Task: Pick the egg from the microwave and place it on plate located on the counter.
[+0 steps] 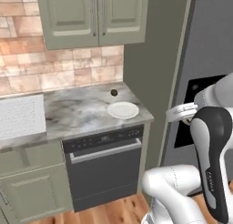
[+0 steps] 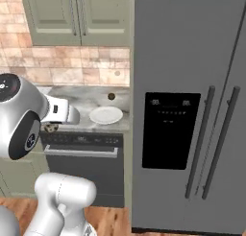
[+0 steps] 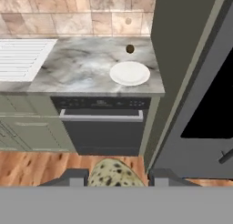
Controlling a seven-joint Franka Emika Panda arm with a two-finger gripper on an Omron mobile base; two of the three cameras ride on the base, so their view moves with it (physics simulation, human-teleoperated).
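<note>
Already the small oval egg [image 3: 113,173], mottled olive-tan with dark speckles, sits pinched between the two dark finger tips of the claw [image 3: 116,177], one tip against each flank. In the hand view it hangs above the wooden floor, in front of the dark dishwasher [image 3: 101,123] and well short of the plain white round plate [image 3: 129,73]. That plate lies on the grey-and-cream marbled stone surface [image 3: 77,68], near its right end, with a small dark brown ball [image 3: 130,48] just behind it.

By my judgement the egg is light, rigid, smooth and brittle: too hard a squeeze may crack it, too slack and it may slip. A hold across its middle seems safest. Its long axis appears to run across the gap between the tips, though its lower part is hidden, so which end points where I cannot tell.
</note>
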